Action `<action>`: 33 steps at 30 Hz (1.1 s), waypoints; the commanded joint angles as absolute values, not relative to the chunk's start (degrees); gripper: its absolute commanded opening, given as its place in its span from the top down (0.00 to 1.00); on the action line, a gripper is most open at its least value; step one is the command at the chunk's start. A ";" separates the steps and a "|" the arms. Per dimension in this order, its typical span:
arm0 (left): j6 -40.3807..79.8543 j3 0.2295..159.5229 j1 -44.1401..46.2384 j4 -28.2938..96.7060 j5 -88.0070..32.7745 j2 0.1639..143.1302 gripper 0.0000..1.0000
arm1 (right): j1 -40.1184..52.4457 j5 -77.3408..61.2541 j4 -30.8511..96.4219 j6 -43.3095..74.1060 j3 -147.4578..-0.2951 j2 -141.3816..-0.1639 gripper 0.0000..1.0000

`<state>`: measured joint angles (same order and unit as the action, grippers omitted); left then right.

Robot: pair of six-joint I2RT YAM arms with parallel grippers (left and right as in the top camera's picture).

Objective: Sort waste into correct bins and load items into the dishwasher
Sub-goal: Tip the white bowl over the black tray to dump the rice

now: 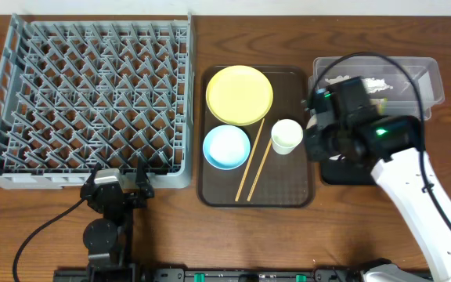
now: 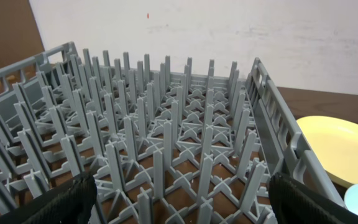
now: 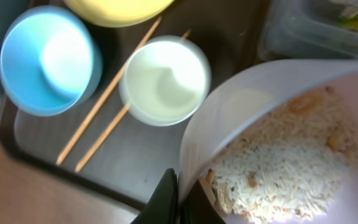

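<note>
The right tool (image 3: 180, 199) pinches the rim of the white bowl (image 3: 272, 93) of rice (image 3: 278, 168), 3 o'clock of the tray (image 1: 219, 192); the left tool (image 2: 179, 205) gapes wide, 6 o'clock of the rack (image 1: 92, 86).

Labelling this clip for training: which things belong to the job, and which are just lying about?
Job: dish rack, yellow plate, blue bowl, cream cup, chopsticks, white bowl of rice scraps, clear tub, black tray.
Lying about: brown serving tray, table.

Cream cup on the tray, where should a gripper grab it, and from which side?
Pinch the rim from above, one finger inside: the cup stands upright, mouth open. Use its right edge; the chopsticks lie close on its left.
</note>
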<state>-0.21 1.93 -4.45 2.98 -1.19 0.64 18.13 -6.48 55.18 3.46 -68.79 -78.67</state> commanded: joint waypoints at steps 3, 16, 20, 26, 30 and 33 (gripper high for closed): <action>-0.54 0.23 -4.43 3.97 -0.86 0.34 0.11 | 7.97 -17.61 46.92 0.95 -61.58 -78.28 0.99; -0.54 0.23 -4.43 3.97 -0.86 0.34 0.11 | -12.43 -51.70 30.57 -3.97 -47.94 -78.30 0.99; -0.54 0.23 -4.43 3.97 -0.86 0.34 0.11 | -17.58 -60.95 27.46 -3.92 -46.54 -78.35 0.99; -0.54 0.23 -4.43 3.97 -0.86 0.34 0.11 | -24.56 -69.14 26.35 -0.60 -46.33 -78.46 0.99; -0.54 0.23 -4.43 3.97 -0.86 0.34 0.11 | -29.10 -71.77 26.44 2.76 -46.33 -78.74 0.99; -0.54 0.23 -4.43 3.97 -0.86 0.34 0.11 | -32.45 -74.22 26.55 4.27 -45.98 -79.13 0.99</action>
